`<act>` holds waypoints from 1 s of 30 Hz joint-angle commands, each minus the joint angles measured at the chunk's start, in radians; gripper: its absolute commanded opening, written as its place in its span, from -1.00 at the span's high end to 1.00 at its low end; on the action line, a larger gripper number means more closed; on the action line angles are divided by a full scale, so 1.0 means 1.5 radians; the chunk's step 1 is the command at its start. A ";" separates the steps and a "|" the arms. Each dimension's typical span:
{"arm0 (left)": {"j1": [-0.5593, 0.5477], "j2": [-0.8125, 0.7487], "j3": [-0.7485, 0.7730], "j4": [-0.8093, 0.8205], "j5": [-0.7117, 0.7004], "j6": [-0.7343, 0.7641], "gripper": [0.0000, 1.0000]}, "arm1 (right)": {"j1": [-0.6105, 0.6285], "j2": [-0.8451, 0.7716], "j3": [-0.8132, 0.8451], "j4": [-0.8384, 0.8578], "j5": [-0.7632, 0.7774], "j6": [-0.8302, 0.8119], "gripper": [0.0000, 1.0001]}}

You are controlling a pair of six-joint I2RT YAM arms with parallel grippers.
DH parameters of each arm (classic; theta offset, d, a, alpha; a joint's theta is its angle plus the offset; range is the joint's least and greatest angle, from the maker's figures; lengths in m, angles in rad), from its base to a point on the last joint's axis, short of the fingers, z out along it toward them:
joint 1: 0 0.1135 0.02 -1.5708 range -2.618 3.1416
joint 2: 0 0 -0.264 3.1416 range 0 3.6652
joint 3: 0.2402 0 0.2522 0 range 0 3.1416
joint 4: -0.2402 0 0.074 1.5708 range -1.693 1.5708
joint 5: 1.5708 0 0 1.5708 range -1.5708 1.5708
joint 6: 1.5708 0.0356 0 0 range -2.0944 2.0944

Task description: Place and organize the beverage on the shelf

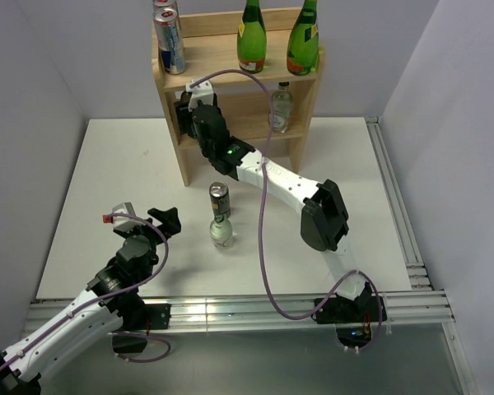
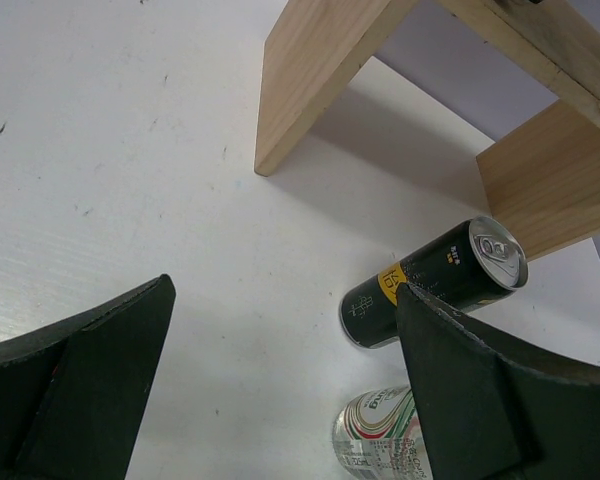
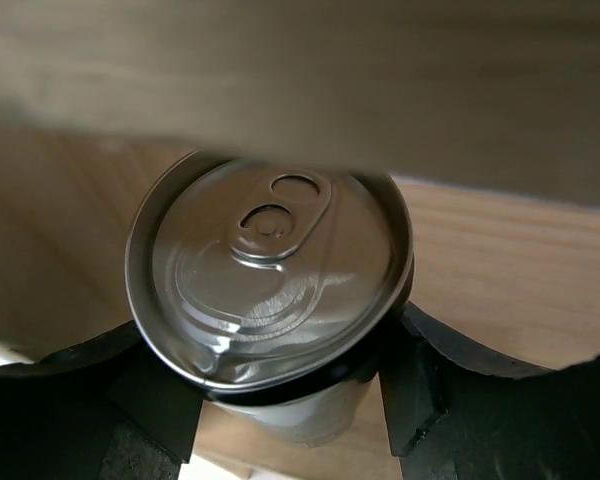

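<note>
The pale wooden shelf (image 1: 210, 23) stands at the back of the table. Its top tier holds two silver-blue cans (image 1: 170, 41) and two green bottles (image 1: 251, 37). A small clear bottle (image 1: 281, 107) stands on the lower tier. My right gripper (image 1: 185, 111) reaches into the left of the lower tier, shut on a silver-topped can (image 3: 270, 270) under the upper board. A black can (image 1: 220, 199) and a clear bottle with a green-red label (image 1: 221, 233) stand on the table. My left gripper (image 1: 166, 220) is open and empty, left of them; both show in its wrist view, the black can (image 2: 435, 280) and the bottle (image 2: 375, 435).
The shelf's left side panel (image 2: 310, 80) stands just beyond the black can. Aluminium rails (image 1: 395, 214) run along the right and near edges of the white table. A purple cable (image 1: 263, 222) loops over the right arm. Pale walls close in the back and sides.
</note>
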 commanded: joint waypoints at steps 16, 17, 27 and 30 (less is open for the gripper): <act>-0.002 -0.007 -0.002 0.012 0.012 0.006 -0.99 | -0.014 -0.022 -0.001 0.113 -0.007 0.010 -1.00; -0.002 -0.007 -0.003 0.012 0.012 0.006 -0.99 | -0.014 -0.021 -0.001 0.111 -0.008 0.011 -1.00; -0.002 -0.006 -0.003 0.011 0.012 0.007 -0.99 | -0.014 -0.036 -0.029 0.119 -0.006 0.022 -1.00; -0.002 -0.007 -0.003 0.012 0.013 0.007 -0.99 | -0.012 -0.049 -0.046 0.122 -0.006 0.025 -1.00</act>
